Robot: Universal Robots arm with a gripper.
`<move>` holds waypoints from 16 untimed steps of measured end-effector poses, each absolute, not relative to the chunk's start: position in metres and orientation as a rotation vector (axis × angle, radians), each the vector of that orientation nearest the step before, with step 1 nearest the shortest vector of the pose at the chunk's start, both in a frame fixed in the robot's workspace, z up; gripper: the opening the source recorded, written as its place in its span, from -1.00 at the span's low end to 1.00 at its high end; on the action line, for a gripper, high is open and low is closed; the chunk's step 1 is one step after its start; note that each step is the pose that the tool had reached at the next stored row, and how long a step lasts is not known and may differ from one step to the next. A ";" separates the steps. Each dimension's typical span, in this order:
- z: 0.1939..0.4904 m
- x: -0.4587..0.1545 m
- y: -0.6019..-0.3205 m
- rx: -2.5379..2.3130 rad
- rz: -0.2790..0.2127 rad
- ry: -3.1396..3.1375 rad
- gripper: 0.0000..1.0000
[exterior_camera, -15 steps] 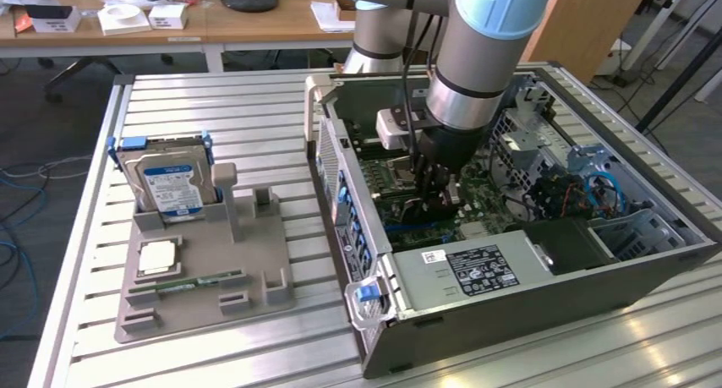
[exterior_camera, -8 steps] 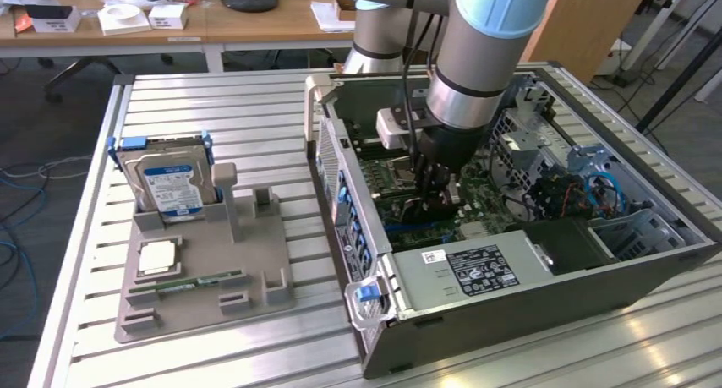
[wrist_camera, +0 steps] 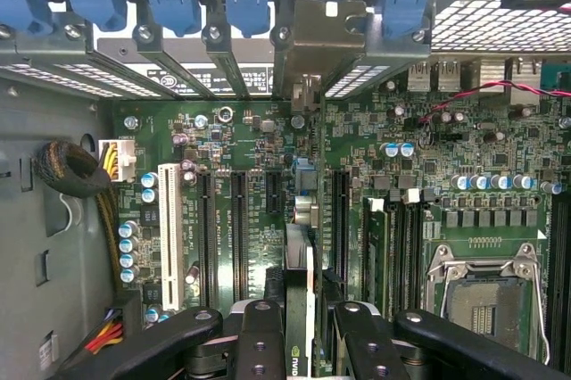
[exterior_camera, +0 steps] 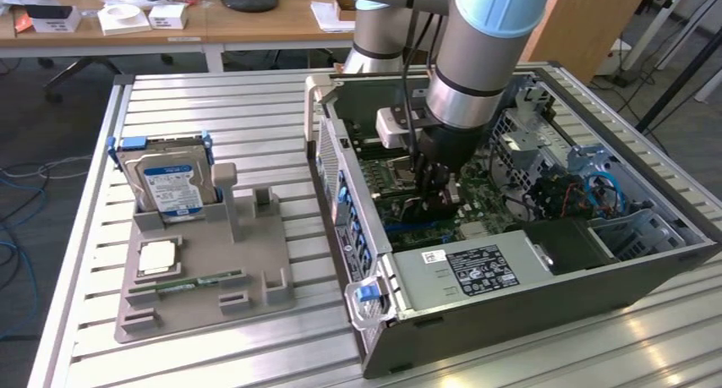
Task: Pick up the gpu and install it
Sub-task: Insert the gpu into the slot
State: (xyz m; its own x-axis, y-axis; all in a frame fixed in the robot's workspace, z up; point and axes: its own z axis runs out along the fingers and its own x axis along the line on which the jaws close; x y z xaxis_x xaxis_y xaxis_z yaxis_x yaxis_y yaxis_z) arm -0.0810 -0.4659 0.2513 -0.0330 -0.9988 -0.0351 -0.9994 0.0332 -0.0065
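The open computer case (exterior_camera: 338, 177) lies on its side on the slatted table. My gripper (exterior_camera: 434, 185) is down inside it, just above the green motherboard (exterior_camera: 485, 206). It is shut on the gpu (wrist_camera: 302, 251), a thin dark card seen edge-on between the black fingers (wrist_camera: 259, 335). The card stands upright over a black expansion slot in the middle of the board. Its pale metal bracket (wrist_camera: 328, 32) sits against the case's rear slot openings, among the blue clips. I cannot tell whether the card's edge is fully down in the slot.
A grey fixture tray (exterior_camera: 265, 244) at the exterior view's left holds a silver hard drive (exterior_camera: 169, 181), a CPU (exterior_camera: 158, 257) and a green memory stick (exterior_camera: 198, 281). Inside the case are the power supply (exterior_camera: 474, 270), an open CPU socket (wrist_camera: 486, 300), a white slot (wrist_camera: 167, 228) and cable bundles (wrist_camera: 76, 175).
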 end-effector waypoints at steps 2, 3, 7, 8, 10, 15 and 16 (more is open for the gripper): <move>0.251 -0.081 -0.466 -2.164 0.031 2.236 -0.47; 0.251 -0.081 -0.466 -2.163 0.031 2.236 -0.47; 0.251 -0.081 -0.465 -2.163 0.031 2.236 -0.47; 0.251 -0.081 -0.465 -2.163 0.031 2.236 -0.47; 0.251 -0.081 -0.465 -2.163 0.031 2.236 -0.47; 0.251 -0.081 -0.465 -2.163 0.031 2.236 -0.47; 0.251 -0.081 -0.465 -2.163 0.031 2.236 -0.47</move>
